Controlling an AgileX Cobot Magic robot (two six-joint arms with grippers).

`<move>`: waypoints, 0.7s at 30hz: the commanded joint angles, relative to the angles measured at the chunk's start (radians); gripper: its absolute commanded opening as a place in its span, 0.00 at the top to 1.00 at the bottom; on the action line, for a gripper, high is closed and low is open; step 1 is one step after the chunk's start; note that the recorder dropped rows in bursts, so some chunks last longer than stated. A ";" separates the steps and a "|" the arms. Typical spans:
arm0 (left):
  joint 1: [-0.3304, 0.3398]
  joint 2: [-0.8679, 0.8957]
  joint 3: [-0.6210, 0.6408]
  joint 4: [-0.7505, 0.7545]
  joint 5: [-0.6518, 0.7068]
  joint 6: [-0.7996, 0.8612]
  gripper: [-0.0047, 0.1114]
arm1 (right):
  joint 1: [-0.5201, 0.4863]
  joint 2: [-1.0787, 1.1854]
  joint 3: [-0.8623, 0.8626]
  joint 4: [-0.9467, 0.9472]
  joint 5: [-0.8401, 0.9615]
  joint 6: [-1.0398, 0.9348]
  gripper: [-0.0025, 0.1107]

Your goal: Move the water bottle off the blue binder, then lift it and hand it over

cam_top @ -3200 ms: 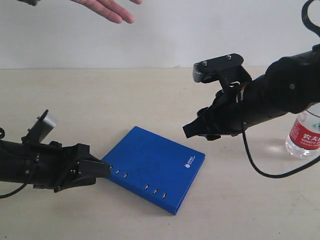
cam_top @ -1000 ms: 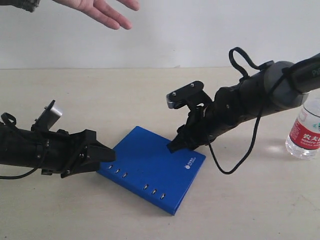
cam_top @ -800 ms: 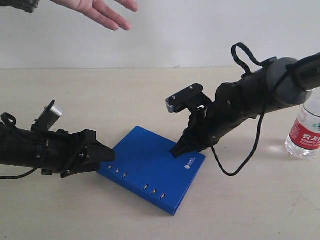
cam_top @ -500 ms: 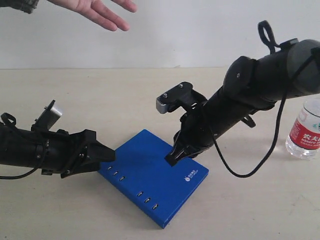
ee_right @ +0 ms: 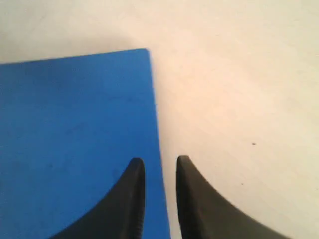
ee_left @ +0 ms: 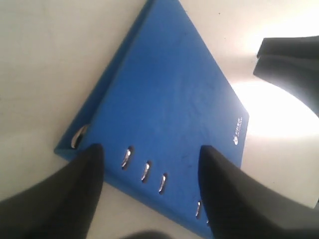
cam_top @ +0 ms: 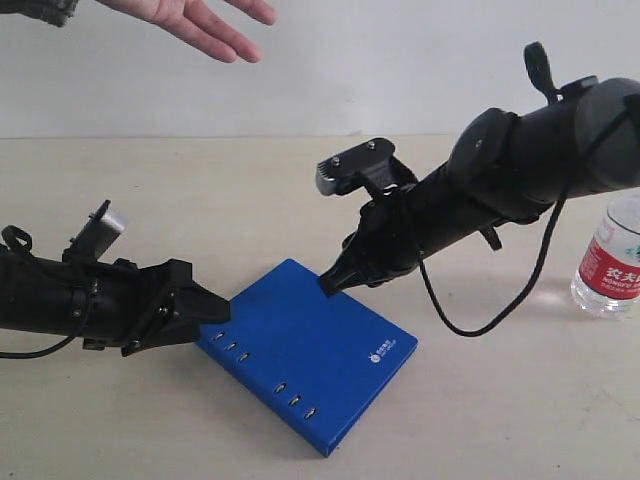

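The blue binder [cam_top: 305, 355] lies flat on the table, slots toward the front. My left gripper [cam_top: 218, 322] is open at its left corner. In the left wrist view its fingers [ee_left: 87, 167] straddle the slotted edge of the binder [ee_left: 174, 94] without touching it. My right gripper [cam_top: 330, 283] hovers just over the binder's far edge. Its fingers [ee_right: 135, 172] stand narrowly open over the edge of the binder [ee_right: 75, 129], holding nothing. The water bottle [cam_top: 608, 262] stands upright on the table at the far right, away from the binder.
An open human hand [cam_top: 195, 20] reaches in palm-down at the top left. A black cable [cam_top: 480, 325] loops down from the right arm. The tan table [cam_top: 480, 430] ends at a white wall behind.
The right gripper came down onto the binder, shoved it a little toward the front while turning it, then rose back to its far edge. The left arm moved a little toward the back, the hand shifted and spread its fingers, and the bottle stayed put.
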 commanded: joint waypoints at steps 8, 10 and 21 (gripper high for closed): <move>-0.005 -0.001 -0.004 -0.002 0.007 0.005 0.50 | -0.241 0.036 -0.001 -0.032 0.429 0.156 0.47; -0.005 -0.001 -0.004 -0.002 0.007 0.005 0.50 | -0.249 0.043 -0.001 0.014 0.513 0.075 0.50; -0.005 -0.001 -0.004 -0.002 0.045 0.012 0.50 | -0.278 0.043 -0.028 0.159 0.577 -0.120 0.50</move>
